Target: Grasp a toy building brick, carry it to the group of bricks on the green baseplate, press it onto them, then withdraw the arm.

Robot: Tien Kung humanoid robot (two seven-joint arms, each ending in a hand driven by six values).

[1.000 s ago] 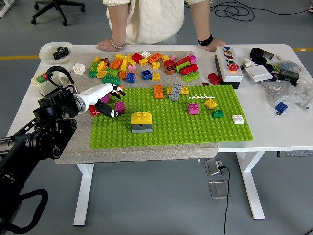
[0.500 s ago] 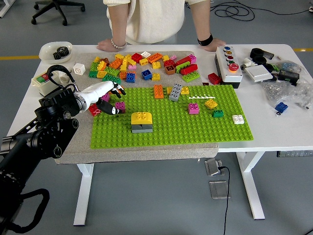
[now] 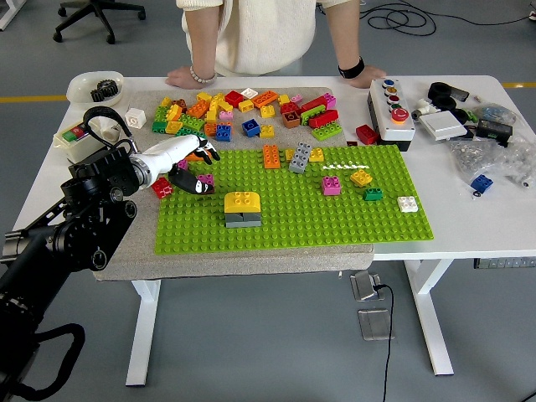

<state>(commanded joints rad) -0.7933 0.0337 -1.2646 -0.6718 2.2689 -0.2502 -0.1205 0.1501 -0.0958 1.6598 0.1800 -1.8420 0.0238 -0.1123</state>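
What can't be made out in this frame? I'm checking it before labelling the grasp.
Head view only:
- Left hand: fingertips overlap a magenta toy brick; contact unclear, too small.
- White bowl: dark contents too small to identify.
- Person: cut off by top edge.
- Right arm: out of frame.

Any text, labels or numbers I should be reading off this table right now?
No text is legible.
Button box: coloured buttons, any labels too small to read.
Grey switch box at the left: markings blurred.
Bricks and green baseplate: no print visible.
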